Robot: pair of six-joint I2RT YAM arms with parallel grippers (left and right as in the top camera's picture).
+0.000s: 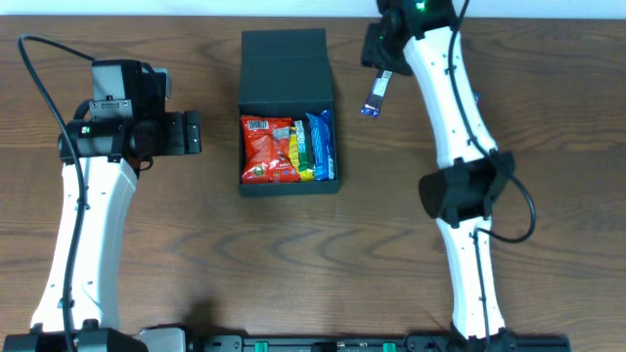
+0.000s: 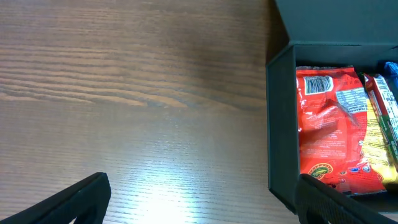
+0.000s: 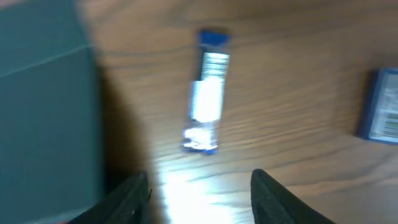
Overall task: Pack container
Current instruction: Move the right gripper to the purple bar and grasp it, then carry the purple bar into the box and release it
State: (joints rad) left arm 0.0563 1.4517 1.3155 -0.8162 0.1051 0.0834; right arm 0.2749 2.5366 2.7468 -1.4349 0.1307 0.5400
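Apparently mid-pack, the container sits open at the table's centre, snacks inside, while the right gripper hovers, jaws spread and empty, over a blue packet lying just beside the lid. Next it likely must descend and pinch that packet. The left gripper waits wide open to the container's left.

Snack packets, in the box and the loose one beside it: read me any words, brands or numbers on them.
Nothing is legible.
Red packet: barcode and fine print, too small to read.
Yellow packet: print too blurred.
Loose blue and silver packet: blurred.
Container: no text showing.
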